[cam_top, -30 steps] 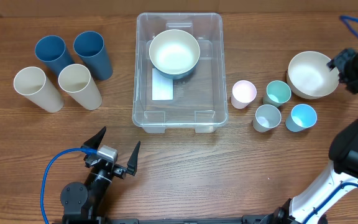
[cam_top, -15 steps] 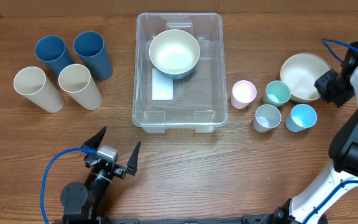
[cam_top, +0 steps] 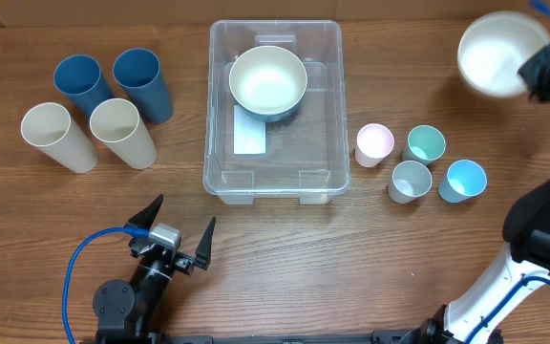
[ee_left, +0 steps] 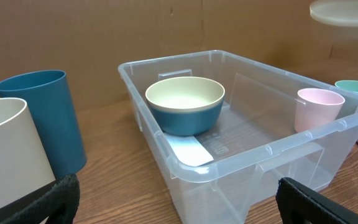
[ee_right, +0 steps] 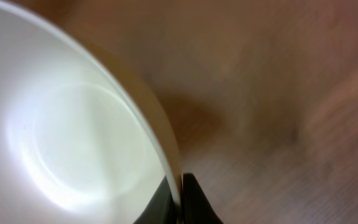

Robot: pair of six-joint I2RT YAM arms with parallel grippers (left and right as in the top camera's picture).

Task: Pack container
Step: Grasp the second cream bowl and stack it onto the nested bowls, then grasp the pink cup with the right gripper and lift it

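Container (cam_top: 318, 134) sits mid-table toward the back, and there's a blue bowl (cam_top: 268, 81) with a cream inside in its far half, partly over the white label (cam_top: 251, 139). My right gripper (cam_top: 528, 72) is pinched onto the rim of a white bowl (cam_top: 492, 55), holding it up in the air at the far right, well apart from the bin. Left gripper (cam_top: 185, 210) is near the front edge with its fingers spread wide, nothing in them. A pink cup (cam_top: 374, 143) stands just beside the bin's right wall.
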